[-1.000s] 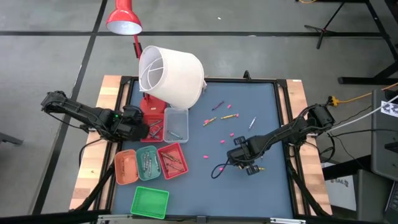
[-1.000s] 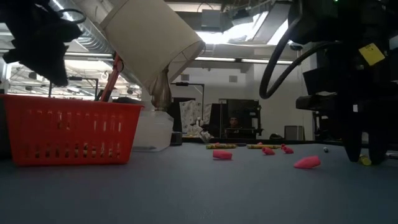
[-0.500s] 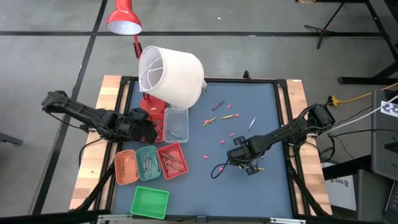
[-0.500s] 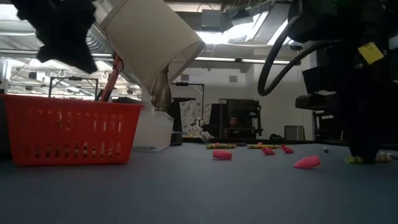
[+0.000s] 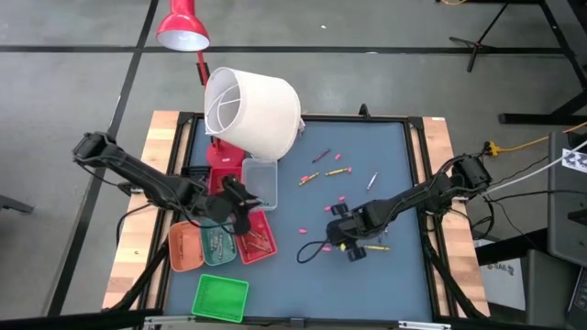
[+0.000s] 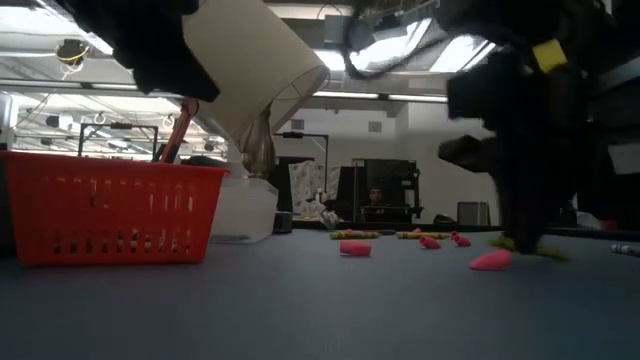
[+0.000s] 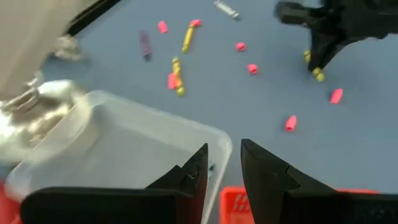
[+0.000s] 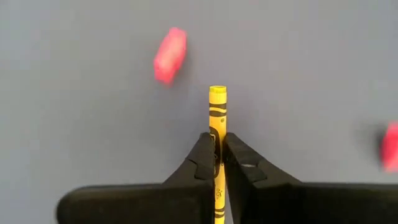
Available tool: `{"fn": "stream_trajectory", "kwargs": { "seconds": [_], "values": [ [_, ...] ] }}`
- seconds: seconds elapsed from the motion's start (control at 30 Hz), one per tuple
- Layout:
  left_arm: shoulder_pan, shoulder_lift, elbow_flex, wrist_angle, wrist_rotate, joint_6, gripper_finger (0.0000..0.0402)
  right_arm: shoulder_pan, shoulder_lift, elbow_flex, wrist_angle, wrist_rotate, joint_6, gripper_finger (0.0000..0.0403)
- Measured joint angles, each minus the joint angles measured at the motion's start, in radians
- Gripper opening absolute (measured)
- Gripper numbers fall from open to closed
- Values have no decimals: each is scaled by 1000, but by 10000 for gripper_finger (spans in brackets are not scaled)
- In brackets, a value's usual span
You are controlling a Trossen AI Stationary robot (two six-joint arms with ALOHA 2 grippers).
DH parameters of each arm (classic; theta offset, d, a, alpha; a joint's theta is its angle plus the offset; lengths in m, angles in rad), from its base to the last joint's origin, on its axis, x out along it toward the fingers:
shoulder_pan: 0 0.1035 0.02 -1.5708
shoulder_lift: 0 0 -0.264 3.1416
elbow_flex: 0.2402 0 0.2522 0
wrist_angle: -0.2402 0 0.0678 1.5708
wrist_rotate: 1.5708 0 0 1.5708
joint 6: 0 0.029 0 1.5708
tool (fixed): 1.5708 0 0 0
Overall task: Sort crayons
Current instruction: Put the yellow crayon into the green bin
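On the left side of the desk (image 5: pixel 367 137) sit the little trays. An orange tray (image 5: pixel 185 246), a teal tray (image 5: pixel 215 246) and a red tray (image 5: pixel 257 240) stand in a row near the front left corner, and the teal and red ones have crayons in them. A green tray (image 5: pixel 220 298) sits alone at the front edge, just in front of that row. A clear tray (image 5: pixel 261 181) stands behind the row. Beside it is a red basket (image 6: pixel 100 215). A big white lampshade (image 5: pixel 252 110) leans over the back left corner.

The left claw (image 5: pixel 240 206) hangs over the red tray and the near end of the clear tray. Its two fingers (image 7: pixel 264 171) stand a little apart and nothing is between them.

In the middle of the desk, toward the back, loose crayons (image 5: pixel 337 170) lie scattered: yellow, purple and one grey. Small pink bits (image 5: pixel 328 208) lie among them.

The right claw (image 5: pixel 347 246) is low over the desk, right of the middle and toward the front edge. It is squeezed tight on a yellow crayon (image 8: pixel 217 118). The crayon sticks out past the finger tips, and its far end points at the blue top. A pink bit (image 8: pixel 170 55) lies near it on the desk.
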Motion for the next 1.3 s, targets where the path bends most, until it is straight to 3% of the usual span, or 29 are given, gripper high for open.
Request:
{"fn": "stream_trajectory", "kwargs": {
  "seconds": [0.33,0.63,1.07,1.3],
  "values": [
    [-36,146,0,180,76,84,80,0,-1,0,529,-4,-1,16],
    [-73,209,0,305,111,109,80,0,-2,0,994,98,-115,17],
    [-94,212,0,679,111,391,80,0,-3,2,1237,146,-188,18],
    [-94,212,0,767,188,474,80,-1,-3,4,1330,222,-271,19]
  ]
}}
